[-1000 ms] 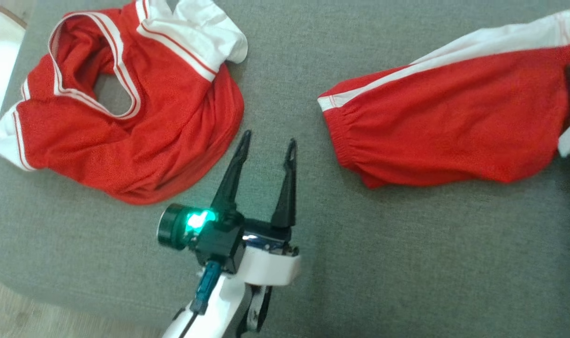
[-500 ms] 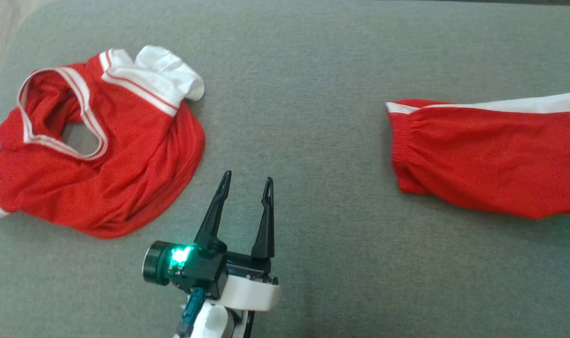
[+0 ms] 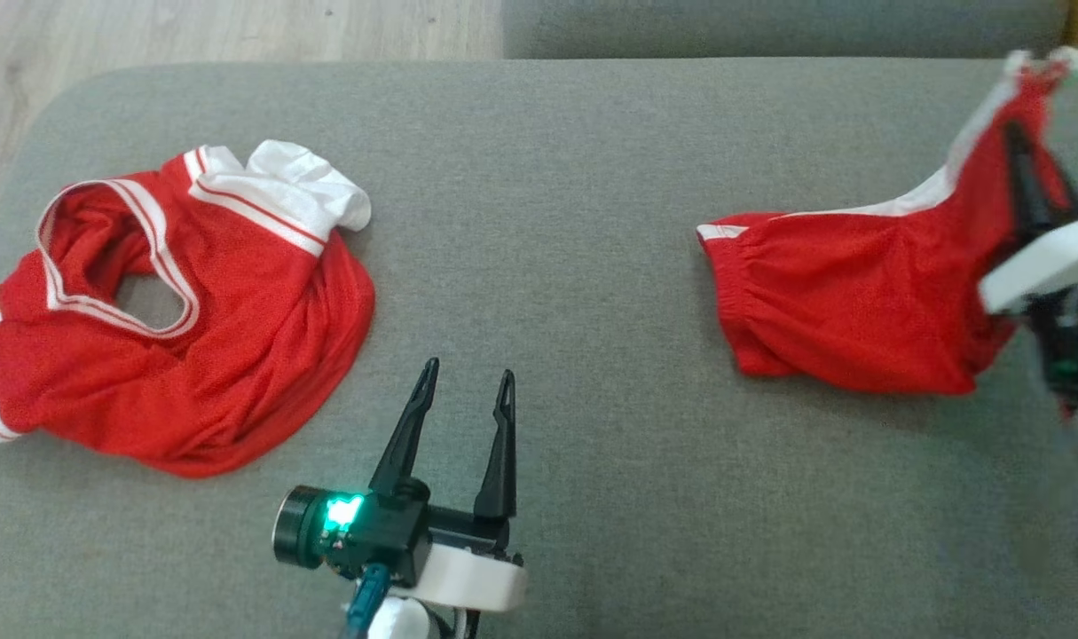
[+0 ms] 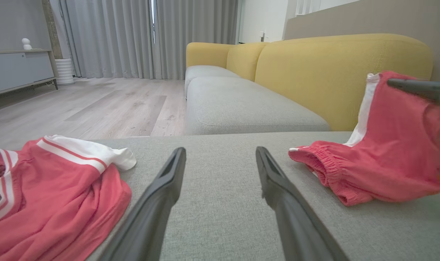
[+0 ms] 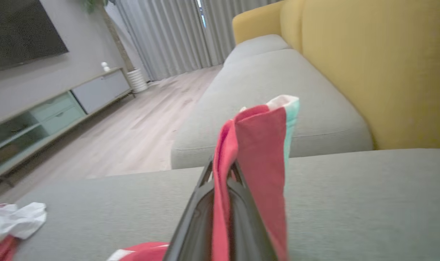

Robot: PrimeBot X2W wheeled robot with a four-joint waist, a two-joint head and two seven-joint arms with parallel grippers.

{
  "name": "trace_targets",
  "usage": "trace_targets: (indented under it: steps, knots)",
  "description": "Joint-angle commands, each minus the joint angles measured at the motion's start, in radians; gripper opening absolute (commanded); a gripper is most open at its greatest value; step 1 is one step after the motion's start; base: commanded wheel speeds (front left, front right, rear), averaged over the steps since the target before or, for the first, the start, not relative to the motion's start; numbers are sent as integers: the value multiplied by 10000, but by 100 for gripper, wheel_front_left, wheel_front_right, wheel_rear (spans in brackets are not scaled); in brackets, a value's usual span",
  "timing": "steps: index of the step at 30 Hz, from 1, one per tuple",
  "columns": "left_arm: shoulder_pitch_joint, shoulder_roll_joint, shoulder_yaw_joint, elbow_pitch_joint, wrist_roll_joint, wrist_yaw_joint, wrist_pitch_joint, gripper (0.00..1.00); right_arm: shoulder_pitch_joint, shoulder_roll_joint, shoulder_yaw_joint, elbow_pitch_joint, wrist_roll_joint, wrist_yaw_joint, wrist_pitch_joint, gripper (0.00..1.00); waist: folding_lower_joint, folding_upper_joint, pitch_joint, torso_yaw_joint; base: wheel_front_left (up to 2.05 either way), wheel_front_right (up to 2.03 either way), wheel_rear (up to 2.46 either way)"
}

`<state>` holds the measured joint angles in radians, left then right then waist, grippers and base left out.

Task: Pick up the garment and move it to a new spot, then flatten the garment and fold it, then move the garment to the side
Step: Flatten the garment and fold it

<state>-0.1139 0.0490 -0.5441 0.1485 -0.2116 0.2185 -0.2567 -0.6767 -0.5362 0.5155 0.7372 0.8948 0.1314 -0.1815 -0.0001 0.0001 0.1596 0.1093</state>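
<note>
Right claw (image 5: 222,170) clamps a raised corner of the red shorts (image 3: 858,302) at the far right of the grey cushion (image 3: 592,222). The shorts trail leftward toward the left claw (image 3: 463,377) (wide, empty).

The left claw (image 3: 468,371) is hovering, fingers spread wide, well left of the red shorts (image 3: 858,302); the right claw (image 3: 1020,146) is pinching their lifted edge tight.
</note>
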Motion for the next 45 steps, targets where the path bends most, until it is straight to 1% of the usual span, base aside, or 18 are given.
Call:
trace_targets:
  steps: [1, 5, 10, 11, 12, 13, 16, 18, 21, 22, 23, 25, 28, 30, 33, 38, 41, 45]
  knots:
    - [-153, 12, 368, -274, -57, -57, -51, 100, 233, 221, 129, -553, -47, -7, 51, 0, 1, -1, -82, 92, 0, 0, 0]
    - [-117, 12, 317, -248, -98, -110, -51, 100, 536, 1315, 262, -1014, -173, -7, 305, 0, 1, -1, -134, 286, 0, 0, 0]
    - [-152, 12, 206, -220, -186, -101, -51, 100, 825, 2850, 424, -840, -469, -7, 281, 0, 1, -1, -126, 582, 0, 0, 0]
    - [-157, 12, 175, -201, -200, -101, -51, 100, 869, 3103, 456, -791, -489, -7, 289, 17, 1, -1, -142, 635, 0, 0, 0]
    - [-153, 12, 159, -184, -212, -91, -51, 100, 901, 3296, 455, -735, -531, -7, 258, 98, 1, -1, -168, 672, 0, 0, 0]
    - [-141, 12, 154, -169, -223, -71, -51, 100, 933, 3444, 455, -703, -575, -7, 214, 100, 1, -1, -210, 698, 0, 0, 0]
    - [-44, 12, 215, -99, -221, -13, -51, 100, 1085, 3535, 470, -845, -681, -7, 72, 100, 1, -1, -401, 676, 0, 0, 0]
    - [87, 12, 326, -48, -200, 6, -51, 100, 1243, 3335, 379, -1027, -798, -7, -101, 100, 1, -1, -605, 580, 0, 0, 0]
    - [376, 12, 560, -35, -186, 24, -51, 100, 1649, 2802, 194, -1316, -1139, -7, -339, 100, 1, -1, -1001, 360, 0, 0, 0]
    - [376, 12, 560, -35, -186, 24, -51, 100, 1649, 2802, 194, -1316, -1139, -7, -339, 100, 1, -1, -1001, 360, 0, 0, 0]
    - [609, 12, 748, -58, -183, 30, -51, 100, 2021, 2414, 7, -1576, -1484, -7, -532, 100, 1, -1, -1274, 187, 0, 0, 0]
    - [844, 12, 974, -77, -166, 26, -51, 100, 2489, 2099, -263, -1971, -1842, -7, -697, 100, 1, -1, -1559, 1, 0, 0, 0]
    - [1165, 14, 1328, -186, -81, 6, -51, 100, 3301, 1831, -866, -2519, -2275, -7, -781, 100, 1, -1, -1828, -218, 0, 0, 0]
    - [1350, 15, 1592, -331, 8, 1, -51, 100, 3855, 1790, -1472, -3188, -2701, -7, -794, 100, 1, -1, -1979, -330, 0, 0, 0]
    - [1618, 17, 1949, -541, 151, -31, -51, 100, 4877, 1898, -2482, -4046, -3694, -7, -798, 100, 1, -1, -2194, -413, 0, 0, 0]
    - [2096, 28, 2388, -620, 299, -281, -51, 100, 6650, 2575, -3861, -5346, -5456, -7, -800, 100, 1, -1, -2483, -456, 0, 0, 0]
    - [2391, 30, 2614, -688, 415, -420, -51, 100, 7576, 2985, -4249, -5765, -6330, -7, -801, 100, 1, -1, -2610, -501, 0, 0, 0]
    - [2757, 27, 2837, -745, 565, -540, -51, 100, 8317, 3417, -4411, -5930, -6771, -7, -801, 100, 1, -1, -2684, -583, 0, 0, 0]
